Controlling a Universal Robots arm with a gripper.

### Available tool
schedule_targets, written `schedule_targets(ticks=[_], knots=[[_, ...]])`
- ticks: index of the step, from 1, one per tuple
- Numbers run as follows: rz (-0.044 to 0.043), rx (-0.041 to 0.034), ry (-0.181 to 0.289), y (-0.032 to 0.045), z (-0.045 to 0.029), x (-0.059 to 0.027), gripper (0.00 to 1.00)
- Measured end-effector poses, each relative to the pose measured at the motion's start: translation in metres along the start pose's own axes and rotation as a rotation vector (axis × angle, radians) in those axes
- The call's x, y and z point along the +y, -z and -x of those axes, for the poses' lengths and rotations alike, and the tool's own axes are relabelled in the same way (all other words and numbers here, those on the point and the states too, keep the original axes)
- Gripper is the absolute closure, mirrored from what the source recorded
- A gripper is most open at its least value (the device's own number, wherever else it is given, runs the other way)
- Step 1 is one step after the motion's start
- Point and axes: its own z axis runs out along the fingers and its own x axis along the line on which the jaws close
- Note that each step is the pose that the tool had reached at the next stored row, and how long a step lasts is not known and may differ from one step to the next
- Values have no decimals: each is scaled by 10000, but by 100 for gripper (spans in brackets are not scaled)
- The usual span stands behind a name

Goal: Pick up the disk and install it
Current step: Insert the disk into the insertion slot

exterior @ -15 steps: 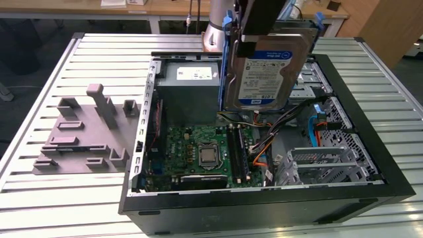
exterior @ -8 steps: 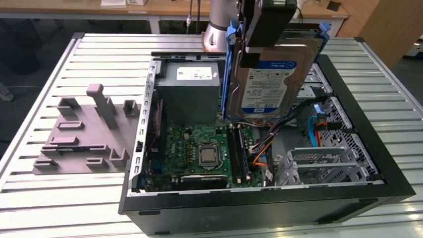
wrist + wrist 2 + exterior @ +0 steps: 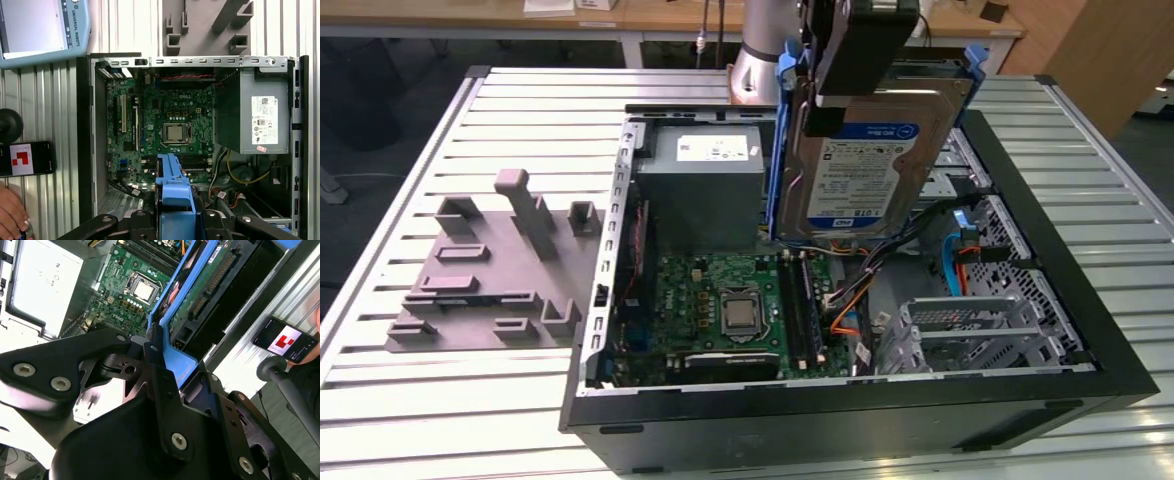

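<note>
Ribbed silver metal counter (image 3: 454, 420) carries a large black computer case (image 3: 854, 415), which lies on its side with the cover off. Inside the case sit a big grey metal power supply box with a white sticker (image 3: 700, 190), a green motherboard (image 3: 720, 300) beside it, and a silver perforated drive cage (image 3: 974, 335) toward the exterior view's right. Just beside the case, at the exterior view's left, lies a grey plastic fixture with upright blocks (image 3: 487, 270).

The black gripper (image 3: 847, 110) is closed on the disk (image 3: 881, 165), a flat silver hard drive with a blue-and-white label and a blue plastic carrier frame. In the second wrist view its fingers (image 3: 156, 360) pinch the end of the frame. The disk hangs on edge in the air above the open case, between the power supply box and the drive cage.

A dark phone (image 3: 25, 159) lies on the counter outside the case, and a person's hand (image 3: 10, 215) is near it.
</note>
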Motion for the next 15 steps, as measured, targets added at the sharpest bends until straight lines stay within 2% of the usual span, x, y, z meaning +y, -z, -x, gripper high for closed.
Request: schedule_targets(ticks=[7,15], knots=[[0,0,0,-3,-47,-3,64],[45,1,1,-19,-69,-88,64]])
